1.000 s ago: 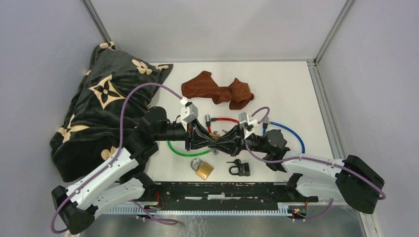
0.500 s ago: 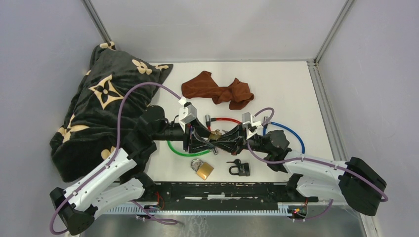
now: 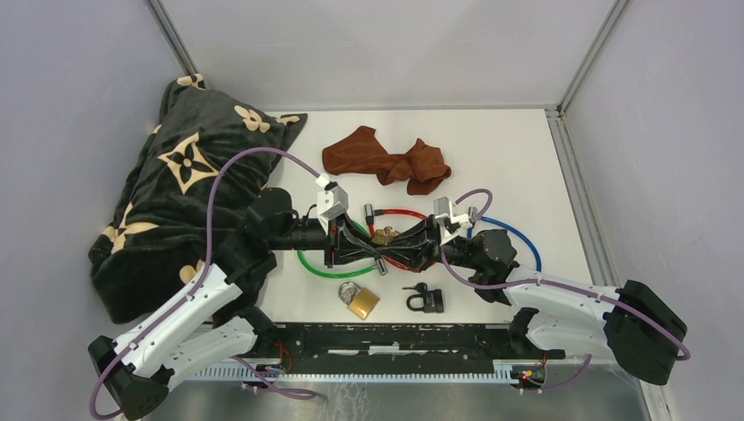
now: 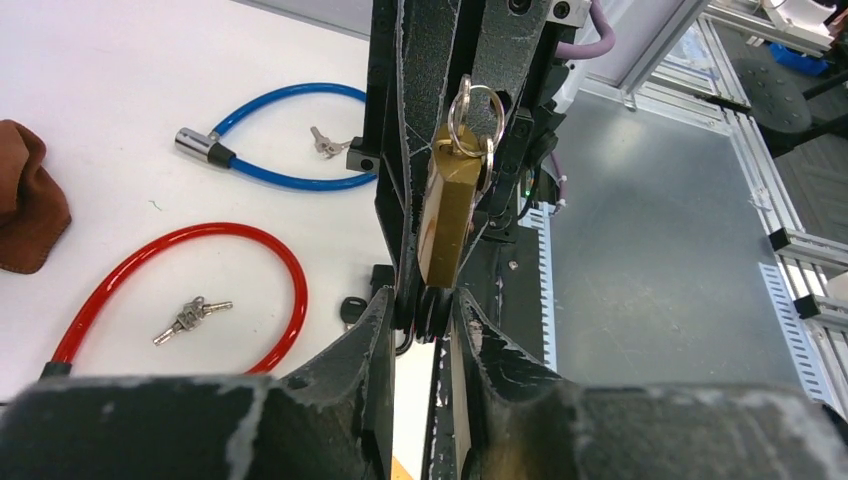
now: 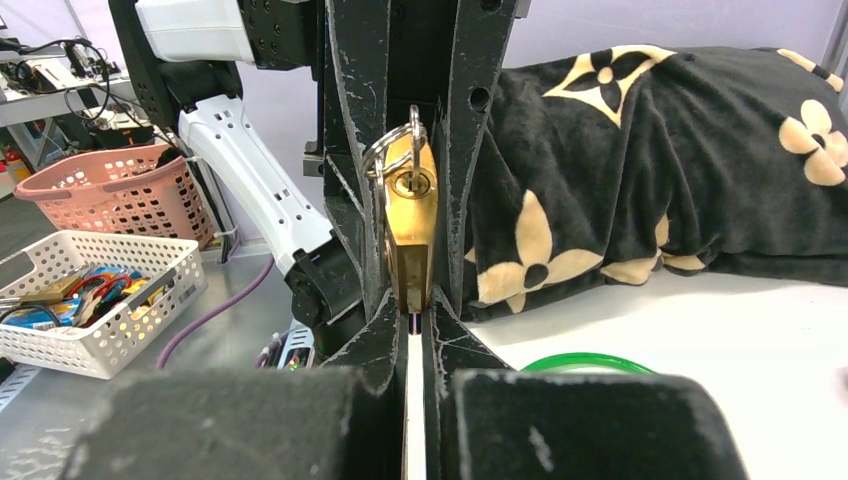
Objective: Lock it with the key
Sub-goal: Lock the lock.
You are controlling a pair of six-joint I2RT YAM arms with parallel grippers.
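Observation:
A brass padlock (image 3: 382, 237) is held above the table between my two grippers, which meet tip to tip. In the left wrist view the padlock (image 4: 445, 215) stands with its key ring (image 4: 472, 112) at the far end. My left gripper (image 4: 430, 300) is shut on the padlock's near, dark shackle end. In the right wrist view the keyhole face (image 5: 410, 183) shows with the ring through the key. My right gripper (image 5: 410, 300) is shut on the padlock's thin shackle. The key's blade is hidden in the lock.
A second brass padlock (image 3: 359, 301) and a black padlock (image 3: 425, 300) lie near the front edge. Red (image 3: 399, 213), blue (image 3: 518, 237) and green (image 3: 316, 267) cable locks ring the grippers. Loose keys (image 4: 190, 313) lie inside the red loop. A brown cloth (image 3: 386, 160) lies behind and a black blanket (image 3: 189, 189) at the left.
Both wrists have drawn slightly apart and turned a little, with the padlock still gripped between them. Nothing on the table has moved.

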